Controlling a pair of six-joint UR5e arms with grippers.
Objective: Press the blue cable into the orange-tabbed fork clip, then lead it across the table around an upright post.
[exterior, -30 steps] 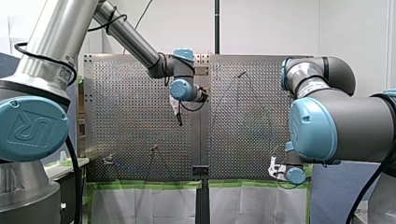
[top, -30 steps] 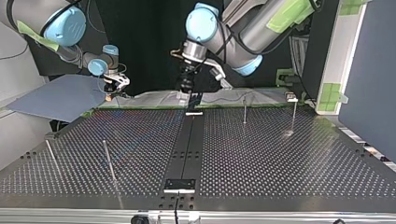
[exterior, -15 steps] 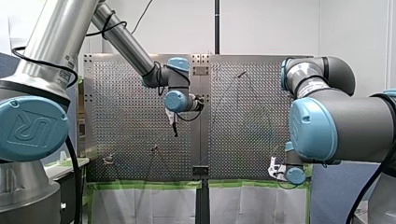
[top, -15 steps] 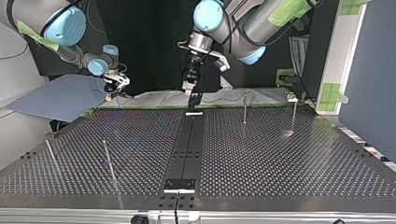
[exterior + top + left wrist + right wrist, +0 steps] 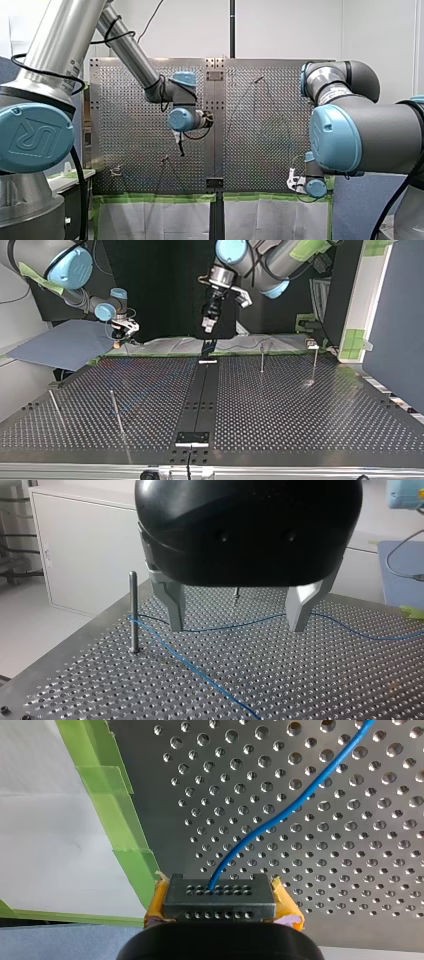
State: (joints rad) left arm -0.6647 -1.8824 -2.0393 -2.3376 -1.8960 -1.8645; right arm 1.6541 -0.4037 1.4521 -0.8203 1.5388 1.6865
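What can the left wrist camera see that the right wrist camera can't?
Only the left wrist view: an upright post with the blue cable bent around it, and my left end effector, open, with metal fingers, above the table. Only the right wrist view: a black block held between the yellow pads of my right end effector, the cable's end going into it, and green tape along the table's edge. Both: the blue cable and the perforated table.
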